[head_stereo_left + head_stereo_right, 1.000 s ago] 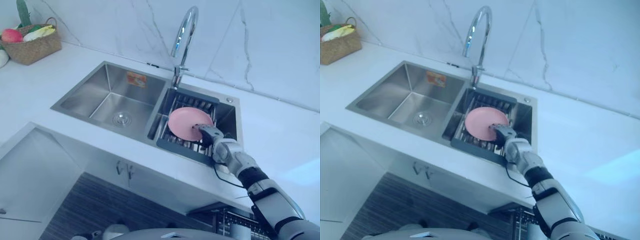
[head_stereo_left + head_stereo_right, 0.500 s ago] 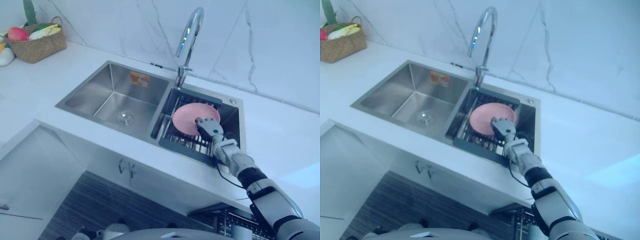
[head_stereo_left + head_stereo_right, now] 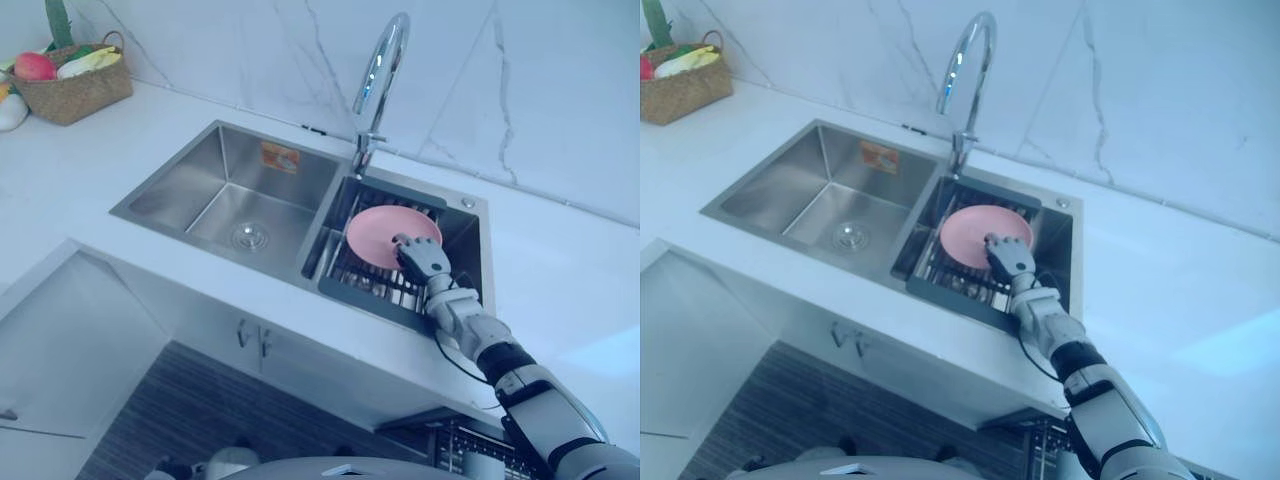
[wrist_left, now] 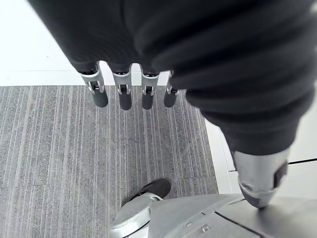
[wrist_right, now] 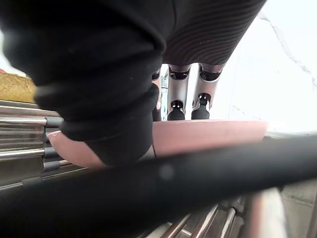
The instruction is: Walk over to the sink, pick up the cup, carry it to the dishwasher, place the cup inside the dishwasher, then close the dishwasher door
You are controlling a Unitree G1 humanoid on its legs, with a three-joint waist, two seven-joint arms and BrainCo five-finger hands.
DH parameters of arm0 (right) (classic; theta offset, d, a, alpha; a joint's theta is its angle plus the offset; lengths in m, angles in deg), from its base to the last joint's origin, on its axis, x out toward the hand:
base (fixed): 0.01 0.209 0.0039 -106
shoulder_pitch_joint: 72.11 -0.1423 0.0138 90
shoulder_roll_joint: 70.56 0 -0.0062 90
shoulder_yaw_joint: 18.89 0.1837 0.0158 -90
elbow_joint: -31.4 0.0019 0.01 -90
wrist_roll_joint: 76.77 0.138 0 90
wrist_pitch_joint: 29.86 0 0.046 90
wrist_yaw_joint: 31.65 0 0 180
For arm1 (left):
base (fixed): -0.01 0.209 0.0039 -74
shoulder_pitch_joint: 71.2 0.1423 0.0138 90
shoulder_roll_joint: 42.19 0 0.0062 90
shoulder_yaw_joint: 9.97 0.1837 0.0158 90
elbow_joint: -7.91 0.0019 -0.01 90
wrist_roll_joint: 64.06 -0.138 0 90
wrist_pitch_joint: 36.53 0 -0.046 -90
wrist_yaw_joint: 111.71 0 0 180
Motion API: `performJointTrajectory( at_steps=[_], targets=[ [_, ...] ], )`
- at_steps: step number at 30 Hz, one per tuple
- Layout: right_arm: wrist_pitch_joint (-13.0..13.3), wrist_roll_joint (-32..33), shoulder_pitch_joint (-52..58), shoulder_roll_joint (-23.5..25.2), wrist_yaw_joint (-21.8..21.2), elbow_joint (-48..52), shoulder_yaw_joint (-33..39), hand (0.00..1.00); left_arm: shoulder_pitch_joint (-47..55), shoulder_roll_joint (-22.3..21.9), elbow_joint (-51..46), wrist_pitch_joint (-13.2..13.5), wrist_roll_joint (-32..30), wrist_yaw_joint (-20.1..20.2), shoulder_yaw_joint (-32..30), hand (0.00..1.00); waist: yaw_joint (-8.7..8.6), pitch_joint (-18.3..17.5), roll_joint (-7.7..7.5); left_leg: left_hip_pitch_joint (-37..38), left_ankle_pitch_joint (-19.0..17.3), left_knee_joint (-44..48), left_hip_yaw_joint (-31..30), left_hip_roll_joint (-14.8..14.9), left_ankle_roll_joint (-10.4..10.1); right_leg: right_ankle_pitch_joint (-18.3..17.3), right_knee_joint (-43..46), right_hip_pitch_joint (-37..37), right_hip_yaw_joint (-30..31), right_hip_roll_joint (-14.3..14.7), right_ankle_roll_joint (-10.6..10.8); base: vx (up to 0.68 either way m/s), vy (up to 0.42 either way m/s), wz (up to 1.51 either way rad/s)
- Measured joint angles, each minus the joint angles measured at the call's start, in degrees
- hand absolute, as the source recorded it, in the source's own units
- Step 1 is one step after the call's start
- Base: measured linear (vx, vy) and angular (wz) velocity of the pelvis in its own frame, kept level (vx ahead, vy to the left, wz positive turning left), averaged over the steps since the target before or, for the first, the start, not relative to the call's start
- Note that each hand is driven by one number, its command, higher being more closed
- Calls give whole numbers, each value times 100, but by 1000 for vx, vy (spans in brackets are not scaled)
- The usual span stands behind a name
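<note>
While my left hand (image 4: 125, 96) hangs straight-fingered and empty over the floor (image 4: 49, 148), my right hand (image 3: 421, 259) rests at the near rim of the pink dish (image 3: 383, 233) leaning in the rack (image 3: 368, 290) of the sink (image 3: 190, 182), closure not determinable, so I judge pick-up in progress, requiring a confirmed grip before lifting.

The robot's right arm (image 3: 522, 378) is holding stretched forward and down from the lower right, its right hand (image 3: 420, 258) tipping downward with fingers (image 5: 176, 94) bent. The left hand (image 4: 125, 94) is hanging low, its fingers relaxed and pointing downward.
</note>
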Motion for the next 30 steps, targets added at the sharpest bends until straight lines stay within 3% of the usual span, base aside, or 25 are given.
performJointTrajectory(
  at_steps=[8,13,19,21,26,30],
  targets=[
    [-93,162,31,-65,385,568,290,100,81,-23,4,15,9,5,-119,0,-114,-7,17,15,-7,2,98,13,-2,11,0,-43,113,22,-15,1,1,-5],
    [-2,732,43,-586,415,1304,897,100,200,-59,-7,434,516,-195,-219,0,-178,-22,35,17,-27,10,242,14,1,51,0,-132,266,31,-32,11,23,-17],
    [183,1356,36,-1168,467,1605,1661,100,400,-89,-12,704,626,-311,-220,0,-287,-69,74,83,-85,29,499,21,1,103,-1,-216,548,50,-49,7,23,-25],
    [189,1523,188,-1376,456,1932,1874,100,445,-109,-18,877,658,-444,-213,0,-338,-87,97,96,-191,132,614,32,-3,106,-1,-235,698,60,-51,2,25,-32],
    [226,1980,531,-1541,375,2359,2409,100,476,-115,-80,963,795,-498,-116,0,-536,-210,107,62,-244,132,844,34,-6,149,-1,-416,956,76,-54,17,25,-28],
    [119,2409,970,-1575,-77,2469,2937,100,481,-115,-166,954,799,-495,14,0,-634,-269,80,106,-343,183,1177,43,-5,201,0,-540,1292,128,-53,24,25,-39]
  ],
)
